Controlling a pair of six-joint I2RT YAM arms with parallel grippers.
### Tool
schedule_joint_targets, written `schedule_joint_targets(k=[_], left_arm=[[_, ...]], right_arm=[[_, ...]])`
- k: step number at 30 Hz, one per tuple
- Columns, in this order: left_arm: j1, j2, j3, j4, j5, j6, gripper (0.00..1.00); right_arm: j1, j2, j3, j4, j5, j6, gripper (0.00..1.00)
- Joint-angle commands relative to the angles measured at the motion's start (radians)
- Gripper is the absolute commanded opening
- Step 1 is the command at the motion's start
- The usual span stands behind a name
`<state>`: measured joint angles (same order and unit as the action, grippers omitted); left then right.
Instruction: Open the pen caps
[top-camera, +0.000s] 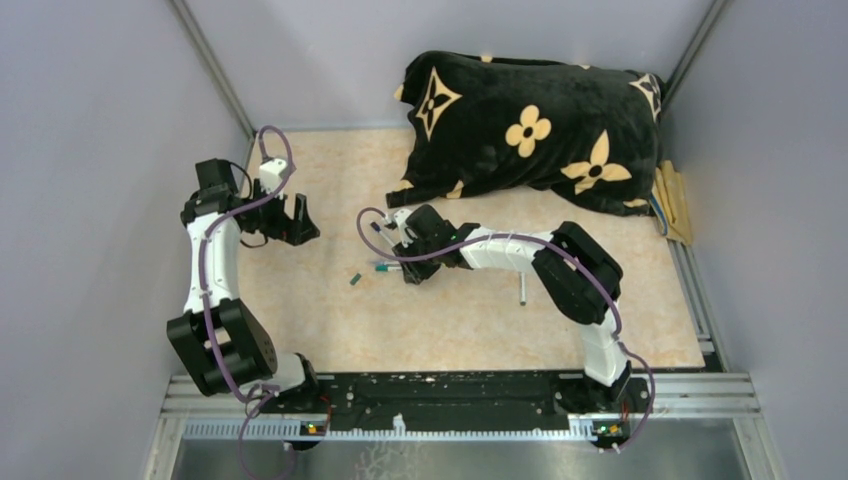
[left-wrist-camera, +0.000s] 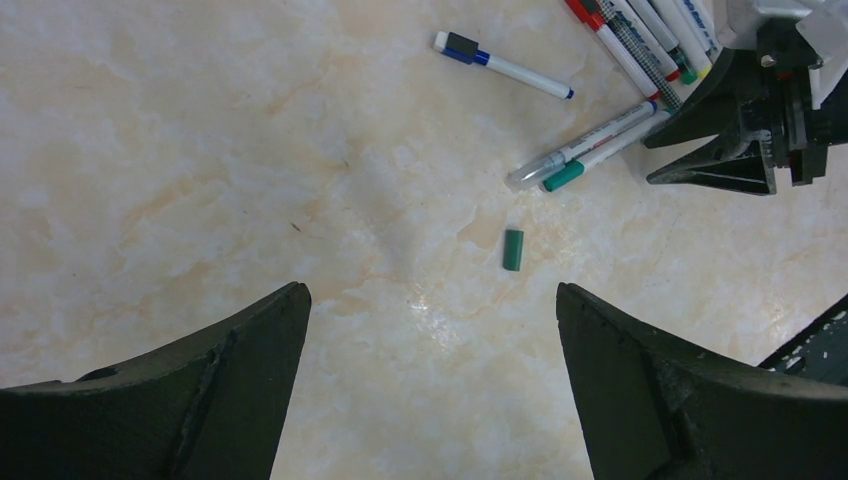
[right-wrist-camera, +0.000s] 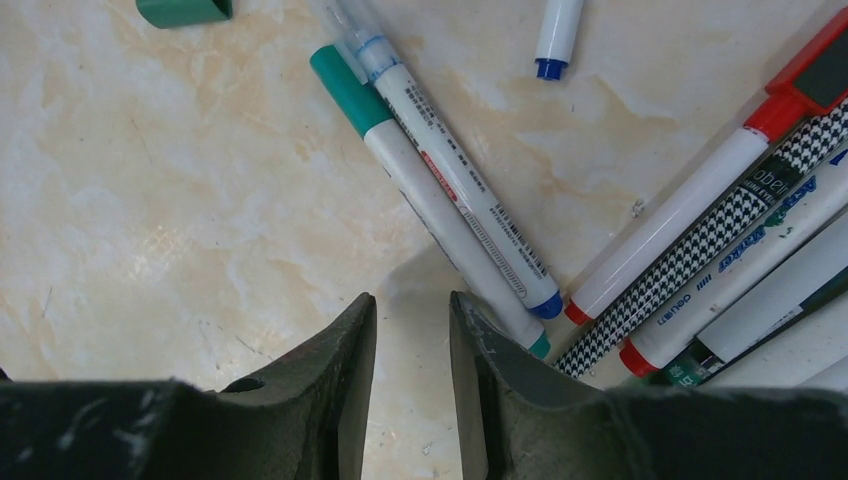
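A loose green pen cap (left-wrist-camera: 513, 249) lies on the marble table top, between the two grippers; it also shows in the top view (top-camera: 355, 278) and at the top left of the right wrist view (right-wrist-camera: 185, 10). Two pens lie side by side, one with a teal end (right-wrist-camera: 430, 200) and one with a clear cap (right-wrist-camera: 465, 190). Several more pens (right-wrist-camera: 700, 240) fan out to the right. A blue-ended pen (left-wrist-camera: 503, 67) lies apart. My left gripper (left-wrist-camera: 430, 290) is wide open and empty, above bare table. My right gripper (right-wrist-camera: 412, 300) has its jaws narrowly apart with nothing between them, next to the teal pen's back end.
A black pillow with tan flowers (top-camera: 530, 125) lies at the back right of the table. One pen (top-camera: 521, 288) lies alone by the right arm's elbow. Grey walls close in the left and right sides. A metal rail (top-camera: 450, 392) runs along the near edge.
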<state>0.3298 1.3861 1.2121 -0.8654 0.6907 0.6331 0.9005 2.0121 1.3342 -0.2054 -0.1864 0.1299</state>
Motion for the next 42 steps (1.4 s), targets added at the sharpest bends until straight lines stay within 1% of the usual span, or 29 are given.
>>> schedule_joint_targets(k=[1, 7, 10, 15, 24, 42], left_arm=[[0.005, 0.008, 0.015, -0.037, 0.078, 0.019, 0.99], [0.005, 0.002, 0.016, -0.054, 0.098, 0.038, 0.99], [0.005, 0.005, 0.018, -0.061, 0.108, 0.045, 0.99], [0.005, 0.015, 0.026, -0.074, 0.126, 0.051, 0.99], [0.005, 0.042, 0.021, -0.082, 0.121, 0.058, 0.99], [0.006, 0.040, 0.021, -0.099, 0.127, 0.074, 0.99]], right_arm=[[0.004, -0.009, 0.006, 0.040, -0.001, -0.019, 0.34], [0.004, -0.051, 0.014, 0.035, -0.039, -0.024, 0.35], [0.005, -0.070, 0.024, 0.027, -0.029, -0.034, 0.35], [0.005, -0.060, 0.059, 0.000, -0.021, -0.053, 0.36], [-0.003, -0.059, 0.082, 0.013, -0.004, -0.070, 0.37], [-0.010, 0.028, 0.057, 0.044, 0.036, -0.110, 0.38]])
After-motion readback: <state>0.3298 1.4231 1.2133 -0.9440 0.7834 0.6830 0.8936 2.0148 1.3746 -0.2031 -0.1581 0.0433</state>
